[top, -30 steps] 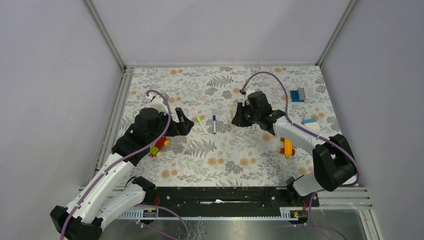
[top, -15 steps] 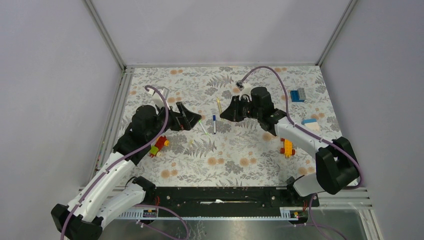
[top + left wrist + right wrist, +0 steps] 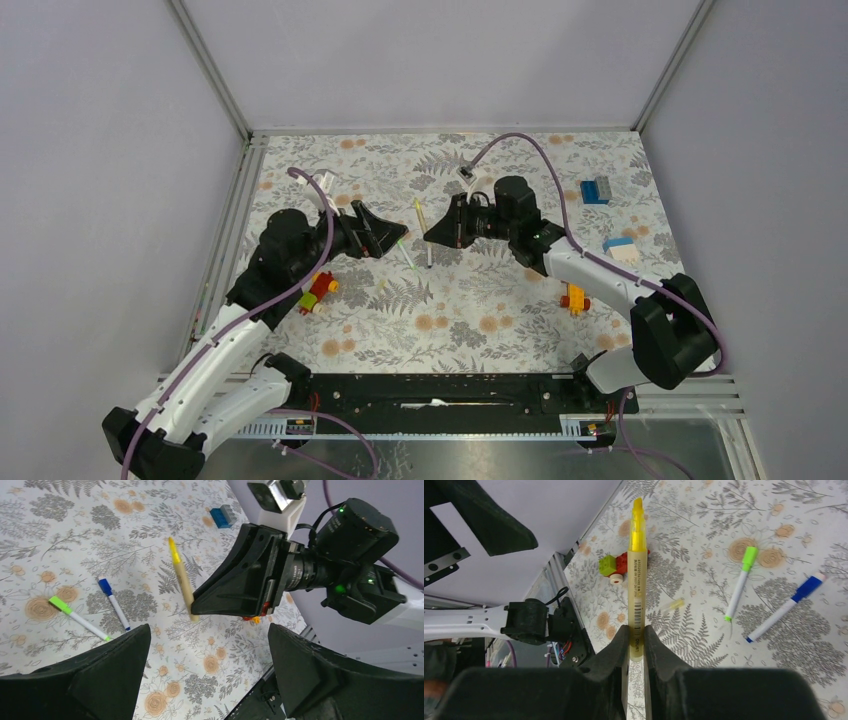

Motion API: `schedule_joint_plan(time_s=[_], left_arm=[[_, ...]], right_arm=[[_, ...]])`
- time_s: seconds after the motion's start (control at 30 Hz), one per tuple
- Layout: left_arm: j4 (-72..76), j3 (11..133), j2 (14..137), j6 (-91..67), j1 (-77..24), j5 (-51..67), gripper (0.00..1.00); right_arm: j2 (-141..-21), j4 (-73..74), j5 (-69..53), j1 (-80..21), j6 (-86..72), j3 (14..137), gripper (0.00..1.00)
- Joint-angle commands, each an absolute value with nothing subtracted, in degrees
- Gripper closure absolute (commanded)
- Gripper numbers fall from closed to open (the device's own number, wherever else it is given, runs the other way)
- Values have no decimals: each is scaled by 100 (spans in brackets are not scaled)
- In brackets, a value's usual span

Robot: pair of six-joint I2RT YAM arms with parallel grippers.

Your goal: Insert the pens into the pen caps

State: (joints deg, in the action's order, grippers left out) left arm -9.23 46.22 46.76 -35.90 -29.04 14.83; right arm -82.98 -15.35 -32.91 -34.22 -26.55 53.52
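My right gripper (image 3: 436, 231) is shut on the rear end of the tan pen (image 3: 418, 214), whose yellow tip points away from it; the grip shows in the right wrist view (image 3: 636, 645) around the pen (image 3: 637, 575). My left gripper (image 3: 388, 236) is open and empty, facing the pen from the left, its fingers (image 3: 75, 680) wide apart. The tan pen (image 3: 181, 580) hangs above the mat. Two white pens lie on the mat between the arms, one with a green cap (image 3: 749, 558) (image 3: 60, 603), one with a blue cap (image 3: 809, 585) (image 3: 105, 586). A small pale yellowish piece (image 3: 672, 605) lies nearby.
A red-yellow-green toy brick (image 3: 318, 292) lies under the left arm. An orange-yellow brick (image 3: 573, 297), a blue brick (image 3: 596, 190) and a pale blue and white brick (image 3: 620, 247) lie at the right. Metal rails (image 3: 232, 225) line the left edge.
My right gripper has closed on the tan pen, lifted it and carried it left. My left gripper has swung right toward it and stays open.
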Motion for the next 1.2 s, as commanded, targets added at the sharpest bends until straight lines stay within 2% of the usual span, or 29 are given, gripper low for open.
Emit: schedule_joint_plan(time_s=[0.0,0.17,0.43,0.83,1.17], left_arm=[[-149,4684,4781,-3769,-2918,1926,9],[-24,4675,5001,-3914,-2918,2117,15],[280,4597,5198,-4114,-2918,2209,33],[323,4561,5308,-4225,-2918,2132,45],[564,4514,5393,-4347,-2918,2240,50]], right_arm=[[-8333,-2082,-3629,-3610,-2761,5548,100],[-8217,-2459,-3684,-3704,-2805,5400,100],[-8112,-2768,-3975,-3778,-2751,5314,100],[-7838,-3364,-4224,-3837,-2850,5019,100],[-7841,-3634,-4409,-3866,-2970,4964,100]])
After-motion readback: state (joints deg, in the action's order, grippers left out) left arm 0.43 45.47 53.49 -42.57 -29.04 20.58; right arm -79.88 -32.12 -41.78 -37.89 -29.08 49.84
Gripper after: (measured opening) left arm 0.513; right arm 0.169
